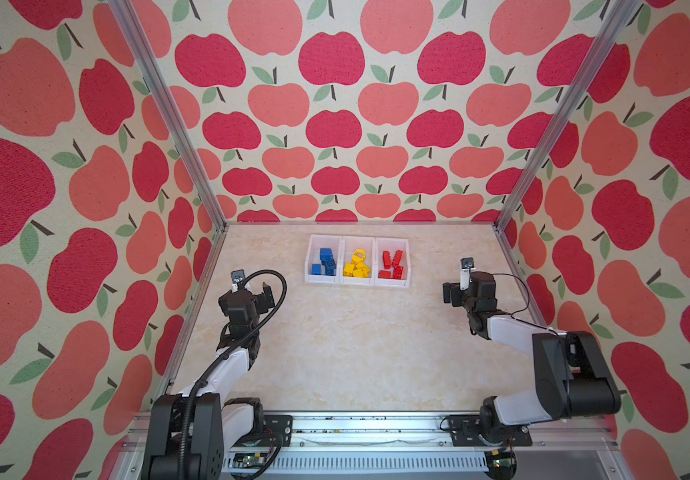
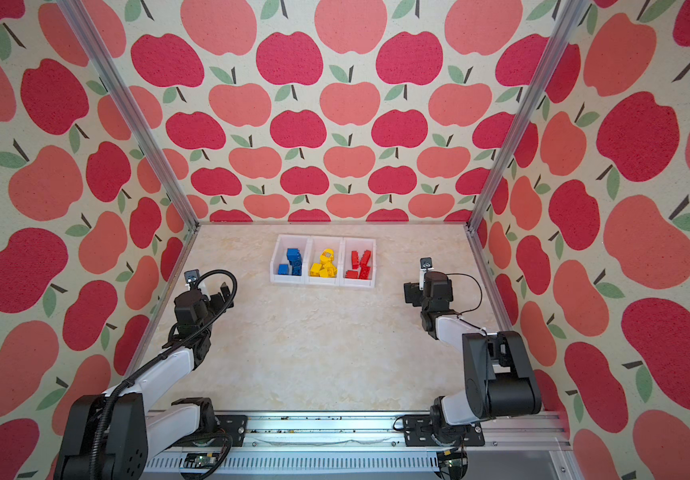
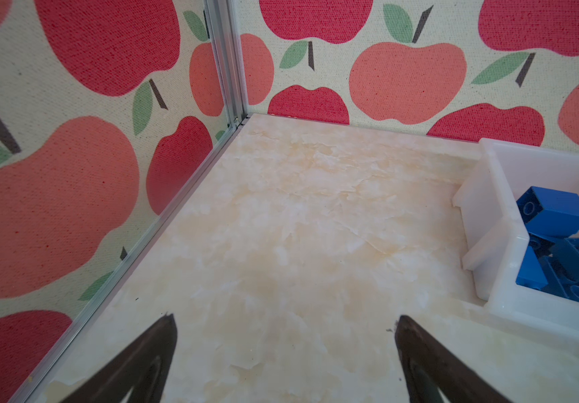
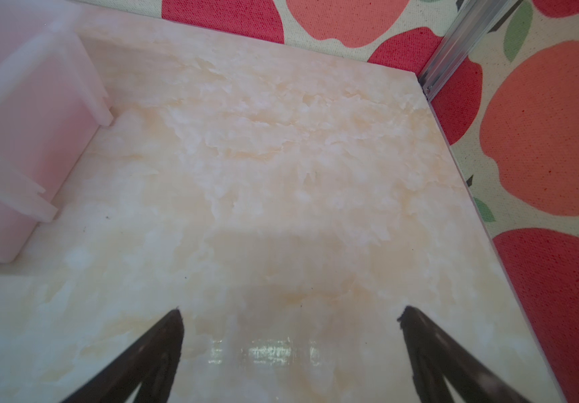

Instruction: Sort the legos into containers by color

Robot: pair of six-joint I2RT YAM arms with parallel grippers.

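Three white bins stand joined in a row on the marbled table, in the upper middle of the table area in both top views, close to the back wall. The left-hand bin holds the blue bricks, the middle one the yellow bricks, among them a rounded piece with a grey square, and the right-hand one the red bricks. Every brick that can be seen lies inside a bin.

The left pincer is spread wide with nothing between its fingers. In the top views it sits at the left edge of the table, below and to the left of the bins and well apart from them. The right pincer is spread wide too and holds nothing. It sits at the right edge of the table, below and to the right of the bins. The apple-patterned walls close in the table on three sides.
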